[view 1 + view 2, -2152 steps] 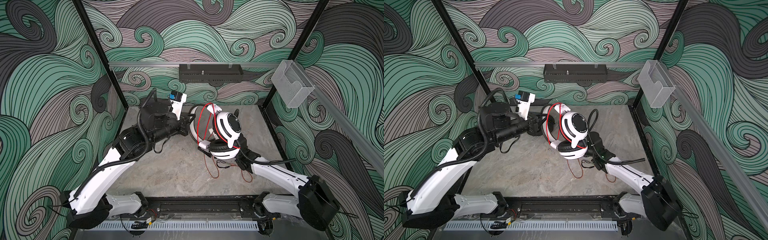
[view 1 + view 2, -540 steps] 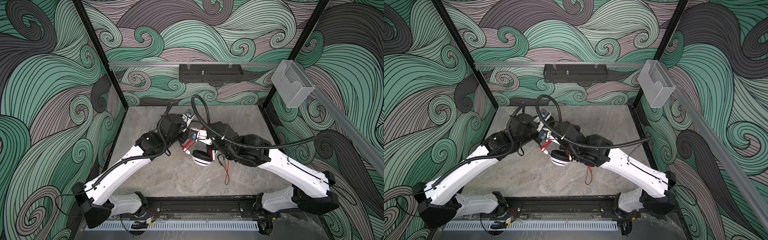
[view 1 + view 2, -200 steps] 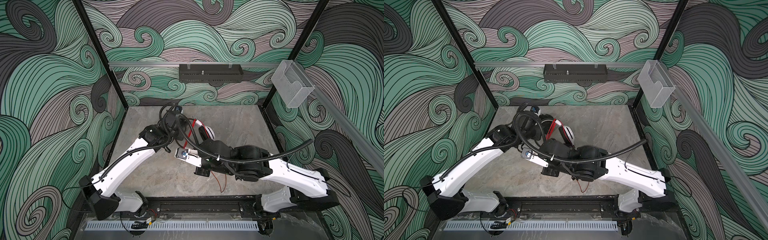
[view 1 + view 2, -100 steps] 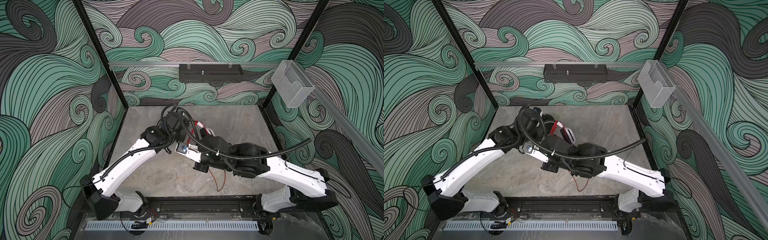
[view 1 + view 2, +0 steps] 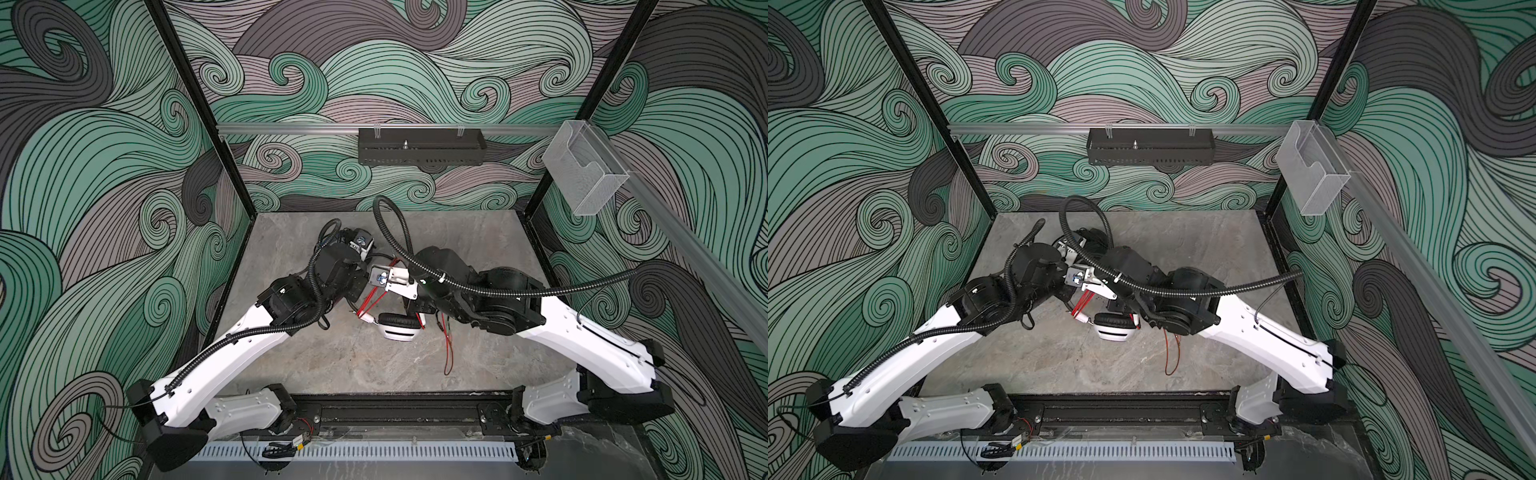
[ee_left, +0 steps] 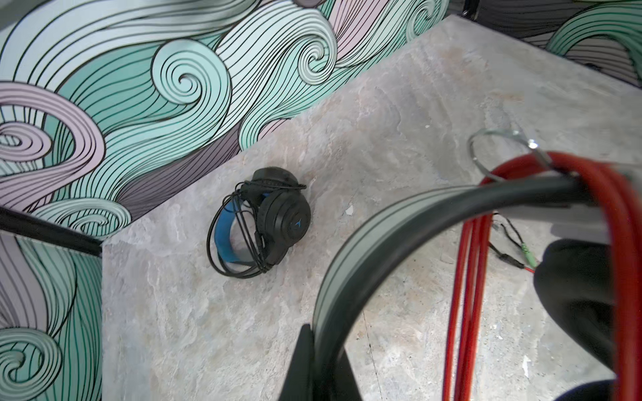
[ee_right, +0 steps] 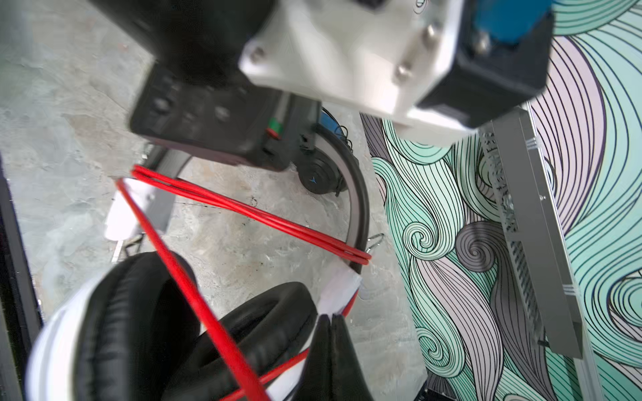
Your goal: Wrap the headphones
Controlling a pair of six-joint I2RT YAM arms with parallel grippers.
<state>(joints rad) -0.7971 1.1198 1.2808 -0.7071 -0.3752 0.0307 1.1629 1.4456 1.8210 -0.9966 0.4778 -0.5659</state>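
Observation:
The white-and-black headphones (image 5: 399,329) hang between both arms just above the table's middle, one ear cup showing in both top views (image 5: 1115,329). My left gripper (image 6: 323,347) is shut on their headband (image 6: 382,239). Several turns of the red cable (image 6: 625,250) run over that band. My right gripper (image 7: 330,317) is shut on the red cable (image 7: 243,211) beside the black ear pads (image 7: 146,326). A loose red end (image 5: 449,353) trails on the table. The black headphones (image 6: 267,222), blue inside the band, lie near the back wall with their cable wound round them.
A black rack (image 5: 419,145) hangs on the back wall and a clear plastic holder (image 5: 582,170) on the right rail. Patterned walls close in the grey table (image 5: 374,365) on three sides. Small jack plugs (image 6: 521,255) lie on the table.
My right arm has risen, drawing the red cable along. The white ear cup now shows in front of the arms. The left arm has come down.

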